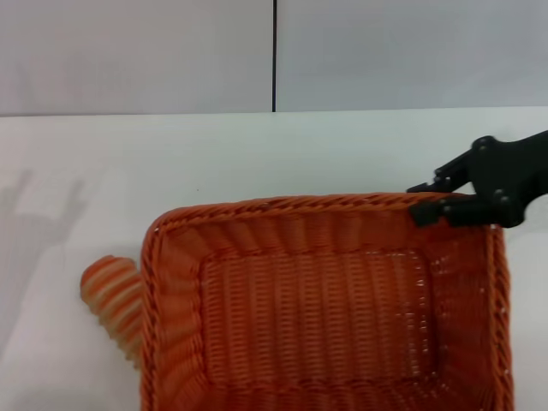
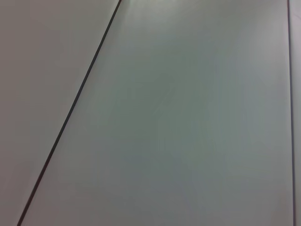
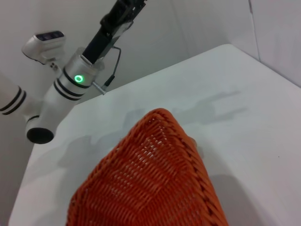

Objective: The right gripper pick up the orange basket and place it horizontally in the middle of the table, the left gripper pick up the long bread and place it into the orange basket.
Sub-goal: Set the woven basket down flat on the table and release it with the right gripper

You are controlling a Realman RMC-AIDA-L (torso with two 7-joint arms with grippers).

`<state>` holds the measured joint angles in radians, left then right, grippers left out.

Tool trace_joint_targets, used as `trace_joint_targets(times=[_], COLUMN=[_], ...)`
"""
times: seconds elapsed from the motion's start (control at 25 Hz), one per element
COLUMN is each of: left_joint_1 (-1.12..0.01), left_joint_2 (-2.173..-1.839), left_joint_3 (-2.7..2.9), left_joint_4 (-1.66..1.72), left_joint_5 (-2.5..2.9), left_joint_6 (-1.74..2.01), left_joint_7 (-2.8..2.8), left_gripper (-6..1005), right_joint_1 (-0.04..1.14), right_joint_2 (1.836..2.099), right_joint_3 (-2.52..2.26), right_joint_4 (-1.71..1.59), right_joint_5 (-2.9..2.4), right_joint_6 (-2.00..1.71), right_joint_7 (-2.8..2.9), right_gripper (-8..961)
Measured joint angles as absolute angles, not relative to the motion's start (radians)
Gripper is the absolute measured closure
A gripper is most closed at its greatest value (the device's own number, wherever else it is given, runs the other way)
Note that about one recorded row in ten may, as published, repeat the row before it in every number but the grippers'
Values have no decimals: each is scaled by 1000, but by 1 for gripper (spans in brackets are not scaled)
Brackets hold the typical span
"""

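The tabletop (image 1: 282, 154) is flat, plain and white. It runs back to a pale wall. A big orange basket (image 1: 317, 317) sits on it, near the front, with its open side up. A small long bread (image 1: 111, 300) with orange and cream stripes lies on the tabletop too. It is just beside the basket's left side, and part of it hides behind the rim.

My right gripper (image 1: 435, 202) sits at the right edge of the head view, fingers clamped on the orange basket (image 1: 325, 317) rim. My left gripper (image 3: 129, 7) is raised, top left of right wrist view.
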<state>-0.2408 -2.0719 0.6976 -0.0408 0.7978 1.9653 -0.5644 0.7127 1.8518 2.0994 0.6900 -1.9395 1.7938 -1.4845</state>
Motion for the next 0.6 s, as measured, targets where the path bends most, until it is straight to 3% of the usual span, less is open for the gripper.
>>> trace_joint_targets(times=[0.4,0.6], left_joint_1=[-245,-241], left_joint_2=[-2072,-2072], left_joint_3=[704,704], left_joint_4=[-43,-43], left_joint_5=[798,798], left_joint_6=[1961,1961], left_joint_7=[-564,-565], left_gripper=[172,172], right_joint_1=[760,751], right_joint_2=[1899,1906], right_joint_3=[2099,2124], right_joint_4=[650,674], right_joint_5=[-1945,-1937], right_joint_6=[1721,1735], right_joint_7=[-1539,-1555], right_gripper=[774,777])
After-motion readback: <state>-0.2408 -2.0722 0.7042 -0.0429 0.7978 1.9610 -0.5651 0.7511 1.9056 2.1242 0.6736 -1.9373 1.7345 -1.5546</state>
